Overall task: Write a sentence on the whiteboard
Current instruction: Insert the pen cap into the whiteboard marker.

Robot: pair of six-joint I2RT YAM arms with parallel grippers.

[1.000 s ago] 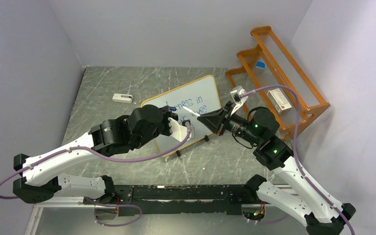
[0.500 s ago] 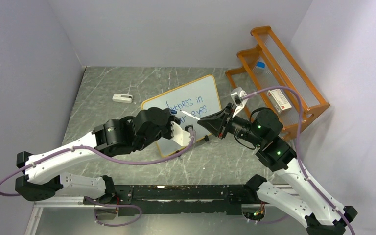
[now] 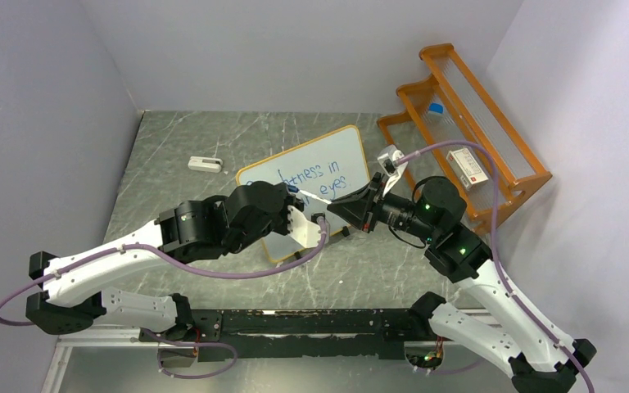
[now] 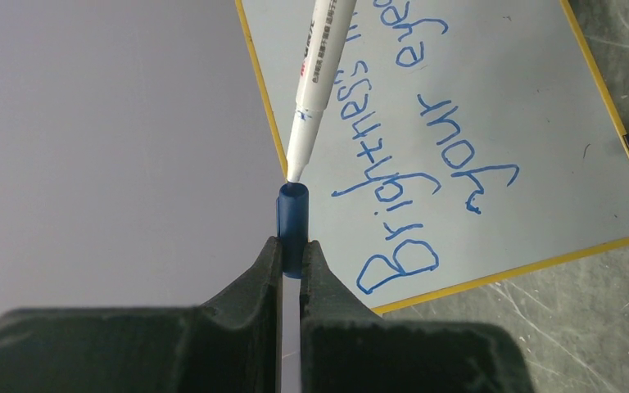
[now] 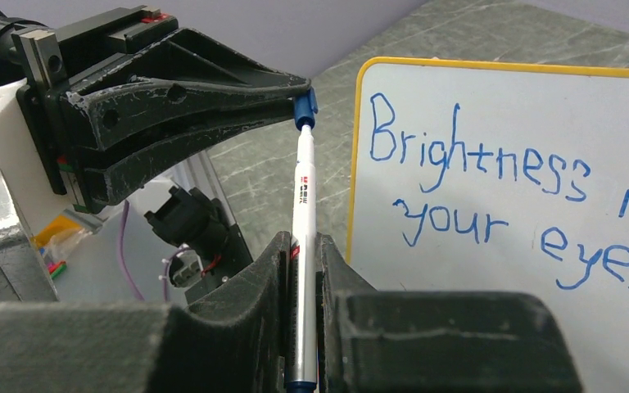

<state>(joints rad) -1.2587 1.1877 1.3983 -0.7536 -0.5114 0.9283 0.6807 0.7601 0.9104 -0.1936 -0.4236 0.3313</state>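
Note:
The whiteboard [image 3: 350,151] stands propped on the table, also showing in the left wrist view [image 4: 540,123] and the right wrist view [image 5: 500,278]. The sentence [image 5: 475,160] in blue reads "Brightness in your eyes" on two lines. My right gripper [image 5: 303,241] is shut on a white marker [image 5: 301,196], held in the air in front of the board. My left gripper [image 4: 292,246] is shut on the blue cap [image 4: 292,214]. The marker's tip [image 4: 295,173] sits right at the cap's open mouth. From above, both grippers meet over the board's middle.
A small white stapler [image 3: 205,164] lies left of the board. An orange wooden rack [image 3: 504,192] stands at the right, holding a white and red box [image 3: 467,168] and a blue-capped tube [image 3: 436,110]. Walls close in on both sides.
My left gripper stayed nearly still with the cap. My right gripper moved slightly with the marker until its tip reached the cap.

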